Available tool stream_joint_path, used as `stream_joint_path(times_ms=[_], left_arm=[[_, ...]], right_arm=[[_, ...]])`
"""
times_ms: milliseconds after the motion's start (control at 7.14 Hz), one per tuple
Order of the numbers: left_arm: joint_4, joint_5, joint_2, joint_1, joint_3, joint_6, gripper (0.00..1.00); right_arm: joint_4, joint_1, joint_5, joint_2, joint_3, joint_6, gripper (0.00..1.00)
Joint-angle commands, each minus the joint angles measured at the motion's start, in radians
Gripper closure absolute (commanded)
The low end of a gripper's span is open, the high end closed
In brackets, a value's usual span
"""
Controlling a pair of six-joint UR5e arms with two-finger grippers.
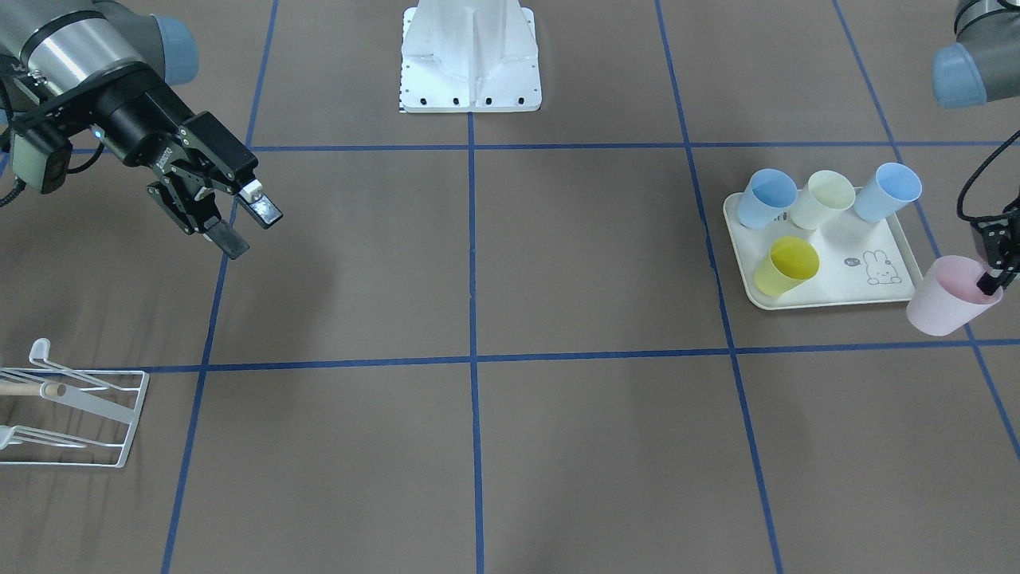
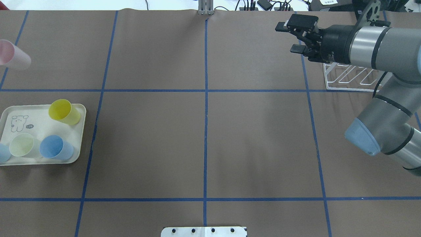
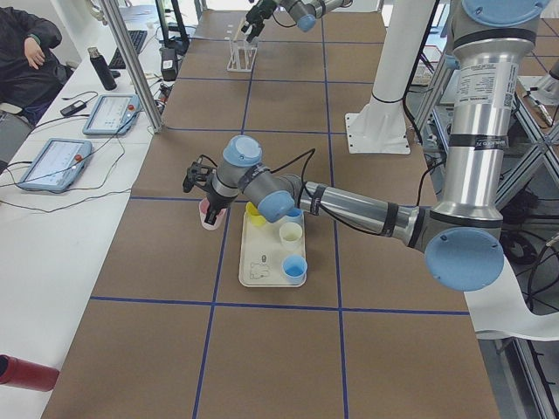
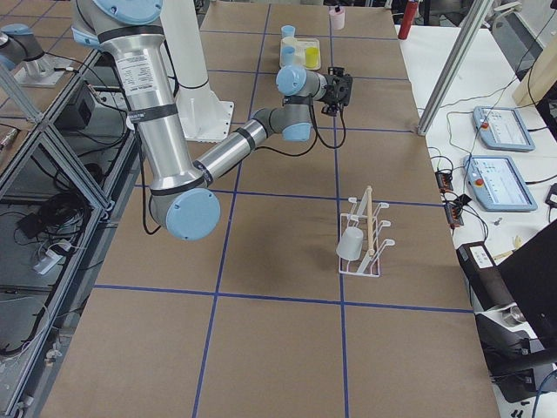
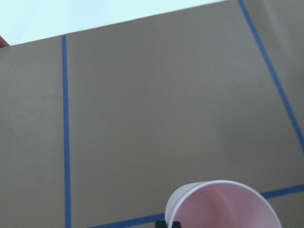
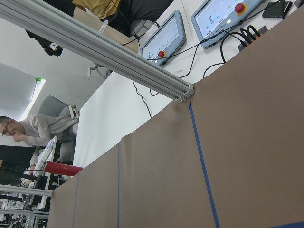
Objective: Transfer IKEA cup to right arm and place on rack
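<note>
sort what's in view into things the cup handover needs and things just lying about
Needed: pink cup in the left gripper; open right gripper; rack.
Lying about: tray, yellow cup, cream cup, blue cups; white cup already on the rack.

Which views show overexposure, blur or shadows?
Left wrist view: the area beyond the brown table is blown out white; the pale pink plastic cup is cut off at the bottom. Overhead view: that cup looks soft at the left edge. Front-facing view: a faint diffuse shadow lies near the black right gripper.
</note>
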Motion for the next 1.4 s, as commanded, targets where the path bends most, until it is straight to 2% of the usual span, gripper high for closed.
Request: stream_joint_path(times_ms=[0, 280, 560, 700, 980, 1260], left_arm=[[-0.074, -0.002, -0.05, 0.002, -0.063, -0.307, 1.0], [-0.296, -0.002, -0.053, 0.015, -0.057, -0.612, 1.0], [-0.494, 0.011, -0.056, 0.087, -0.046, -0.907, 1.0], [-0.58, 0.061, -0.056, 0.124, -0.049, -1.048, 1.0], [-0.744, 0.26, -0.056, 0.28, -0.051, -1.329, 1.0], [-0.847, 0.488, -0.105, 0.453, -0.057, -1.559, 1.0]], right_arm=[[0.0, 0.0, 0.0, 0.0, 0.01, 0.001, 0.0], [0.002, 0.0, 0.0, 0.0, 0.029, 0.028, 0.0], [0.104, -0.006, -0.023, 0.0, 0.01, 0.112, 0.0], [0.13, -0.009, -0.031, 0.0, 0.009, 0.116, 0.0], [0.137, -0.011, -0.063, 0.0, 0.021, 0.193, 0.0], [0.247, -0.061, -0.156, 0.0, 0.016, 0.267, 0.0]])
